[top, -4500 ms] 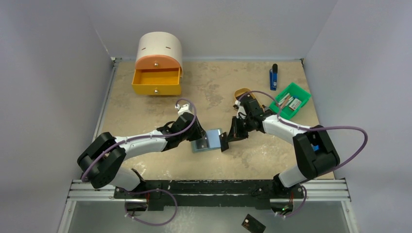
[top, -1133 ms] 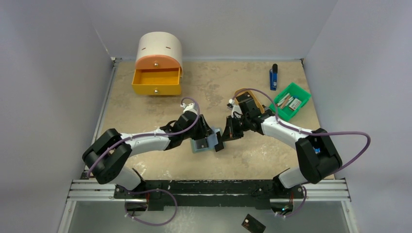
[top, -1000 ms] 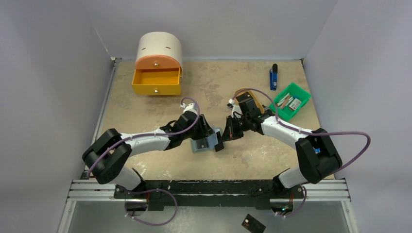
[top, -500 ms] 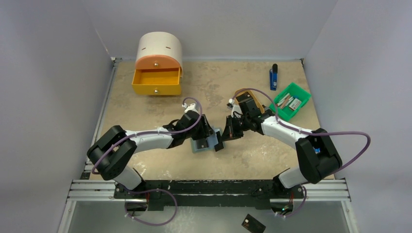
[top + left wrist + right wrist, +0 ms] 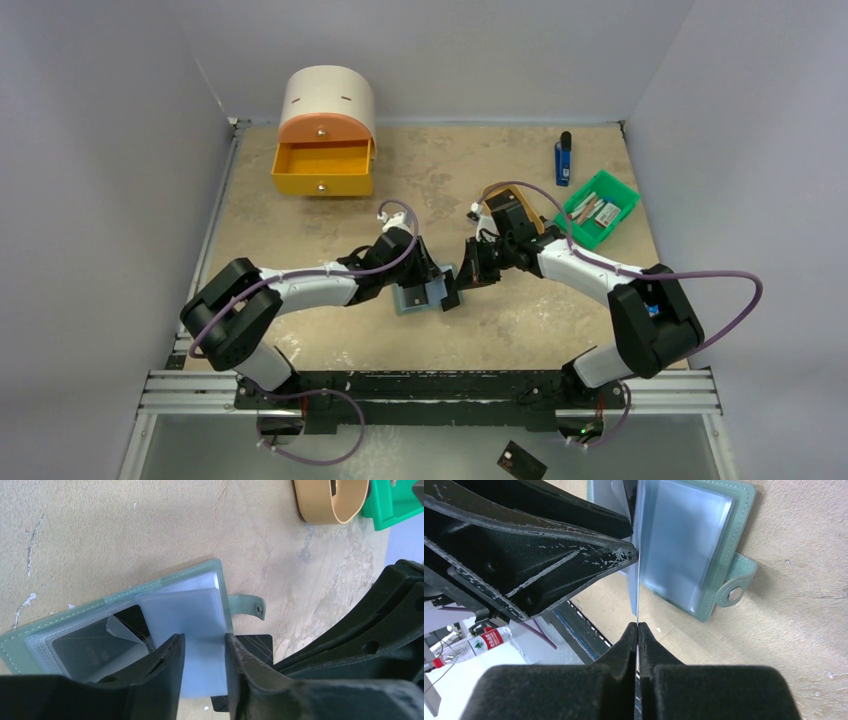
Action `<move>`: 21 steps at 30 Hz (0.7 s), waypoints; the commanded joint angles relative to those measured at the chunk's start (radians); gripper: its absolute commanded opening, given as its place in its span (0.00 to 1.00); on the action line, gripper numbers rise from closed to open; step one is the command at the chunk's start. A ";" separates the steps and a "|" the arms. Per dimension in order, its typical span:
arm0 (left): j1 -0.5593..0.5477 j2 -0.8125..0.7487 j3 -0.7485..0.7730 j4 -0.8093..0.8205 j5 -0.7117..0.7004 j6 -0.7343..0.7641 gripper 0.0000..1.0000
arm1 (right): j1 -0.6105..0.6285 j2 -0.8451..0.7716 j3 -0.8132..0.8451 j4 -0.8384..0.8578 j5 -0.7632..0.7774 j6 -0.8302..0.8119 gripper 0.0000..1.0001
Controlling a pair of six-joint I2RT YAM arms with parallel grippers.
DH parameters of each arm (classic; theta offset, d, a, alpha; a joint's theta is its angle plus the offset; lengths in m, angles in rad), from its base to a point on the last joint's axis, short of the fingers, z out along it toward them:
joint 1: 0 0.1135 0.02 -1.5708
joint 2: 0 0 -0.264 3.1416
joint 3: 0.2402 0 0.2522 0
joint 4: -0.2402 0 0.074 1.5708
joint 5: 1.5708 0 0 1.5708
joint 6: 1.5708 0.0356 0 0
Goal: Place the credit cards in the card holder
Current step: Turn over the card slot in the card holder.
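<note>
On the bench (image 5: pixel 300 230), the open card holder (image 5: pixel 412 298) is lying at centre, between your two arms. Your left hand (image 5: pixel 204 640) is straddling a pale pocket leaf, fingers apart, pinching nothing. Your right hand (image 5: pixel 638 626), clenched on a credit card (image 5: pixel 250 647), is aiming it edge-on at the pocket just beside.

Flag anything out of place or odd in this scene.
One black credit card lies off the table, on the lower surface in front of the rail holding the arm bases, outside the work area. Nothing else stands out.
</note>
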 commanded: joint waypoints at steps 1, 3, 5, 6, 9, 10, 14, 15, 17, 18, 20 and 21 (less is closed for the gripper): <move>-0.004 0.011 0.029 0.033 -0.005 0.019 0.30 | 0.007 -0.011 0.000 0.021 -0.031 -0.004 0.00; -0.003 0.017 0.026 0.032 -0.004 0.019 0.25 | 0.007 -0.012 -0.001 0.021 -0.030 -0.004 0.00; -0.003 0.020 0.022 0.031 -0.007 0.019 0.21 | 0.007 -0.013 -0.001 0.018 -0.026 -0.004 0.00; -0.003 0.019 0.019 0.030 -0.010 0.020 0.19 | 0.008 -0.014 -0.001 0.016 -0.023 -0.005 0.00; -0.003 0.011 0.012 0.017 -0.026 0.027 0.10 | 0.007 -0.015 -0.003 0.009 -0.011 -0.007 0.00; -0.003 0.008 0.012 0.010 -0.032 0.031 0.08 | 0.007 -0.017 -0.004 0.009 -0.008 -0.008 0.00; -0.003 0.000 0.004 -0.016 -0.061 0.048 0.00 | 0.007 -0.025 -0.008 -0.001 0.004 -0.007 0.00; -0.003 -0.001 0.002 -0.021 -0.066 0.050 0.00 | 0.007 -0.028 -0.007 -0.011 0.019 -0.009 0.00; -0.003 -0.001 -0.002 -0.033 -0.082 0.056 0.00 | 0.007 -0.048 -0.001 -0.049 0.092 -0.011 0.00; -0.003 -0.001 -0.005 -0.037 -0.087 0.058 0.00 | 0.007 -0.065 0.002 -0.069 0.140 -0.010 0.00; -0.004 -0.002 -0.015 -0.038 -0.096 0.058 0.00 | 0.007 -0.113 0.006 -0.109 0.222 -0.002 0.00; -0.003 -0.002 -0.019 -0.037 -0.099 0.059 0.00 | 0.007 -0.133 0.008 -0.121 0.243 0.002 0.00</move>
